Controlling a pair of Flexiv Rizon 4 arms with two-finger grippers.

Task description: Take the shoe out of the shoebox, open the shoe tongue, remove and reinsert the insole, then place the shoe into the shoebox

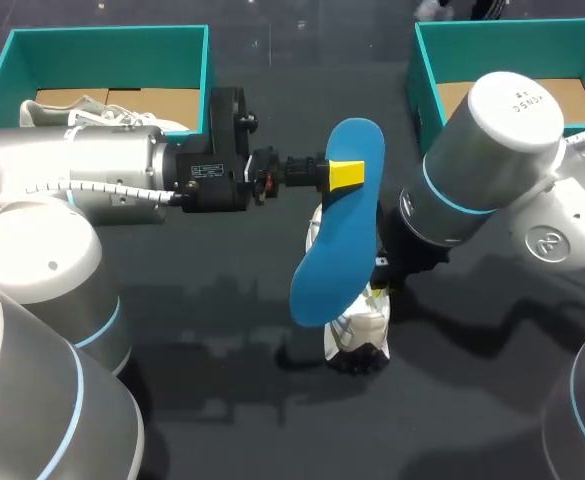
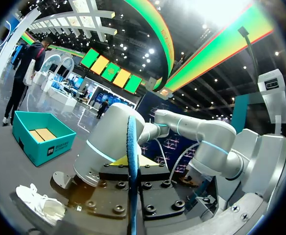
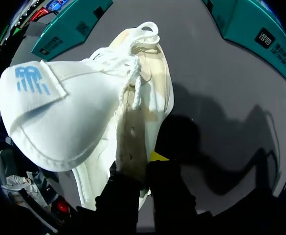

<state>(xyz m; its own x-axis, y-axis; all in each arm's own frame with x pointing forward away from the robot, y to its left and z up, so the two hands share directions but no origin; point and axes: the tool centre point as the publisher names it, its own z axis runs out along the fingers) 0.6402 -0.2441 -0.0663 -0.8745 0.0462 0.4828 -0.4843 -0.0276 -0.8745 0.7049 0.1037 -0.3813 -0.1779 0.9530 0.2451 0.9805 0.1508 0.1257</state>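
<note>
Where the counter (image 1: 212,330) lies nearest you, your right claw (image 3: 143,169) pinches the side wall of the white shoe (image 1: 360,325), its tongue folded out. Just above, the blue insole (image 1: 334,240) hides much of it. The insole's long axis runs up and down and it is clamped in your left claw (image 1: 344,174). Beyond stand the left shoebox (image 1: 208,70), holding another shoe (image 1: 82,112), and the right shoebox (image 1: 422,70).

Spreading across the whole work area as a dark matte table (image 1: 222,430). Catching soft grey shadows (image 1: 217,305) near the middle of that surface. Standing at the far left corner as an open teal box (image 1: 107,38), well apart from the table's middle. Showing a brown cardboard liner (image 1: 167,100) on the floor inside. Lying on that liner as a second white sneaker (image 1: 72,113), laces showing on top, lower part hiding from the head view.
</note>
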